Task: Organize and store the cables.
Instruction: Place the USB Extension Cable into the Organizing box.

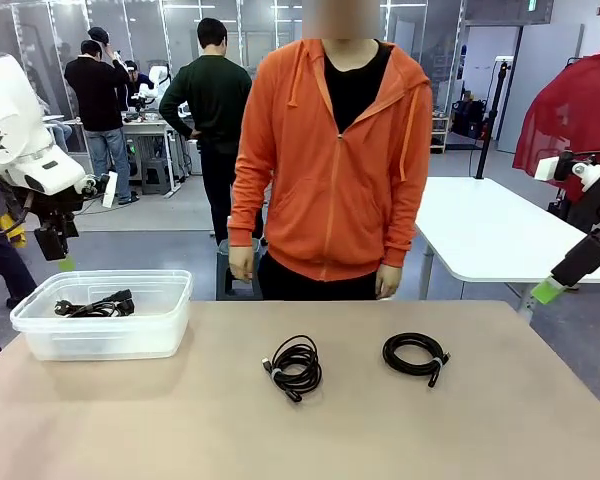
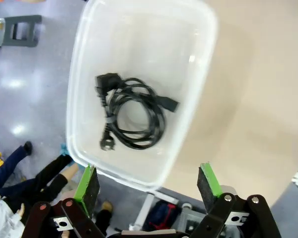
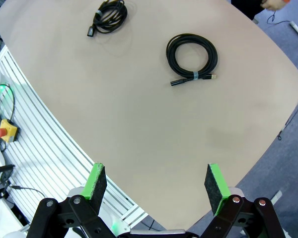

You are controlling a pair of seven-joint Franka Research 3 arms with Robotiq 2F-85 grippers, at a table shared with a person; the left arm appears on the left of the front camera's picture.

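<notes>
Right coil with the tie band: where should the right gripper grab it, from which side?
Probably from straight above: the right coil lies flat on the table. Straddle the strands at the pale band, one finger inside the ring, one outside; the loops are bundled there. The right gripper is open.

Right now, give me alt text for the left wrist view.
A coiled black cable lies inside a clear plastic bin on the tan table, seen from above past the open left pincer.
</notes>
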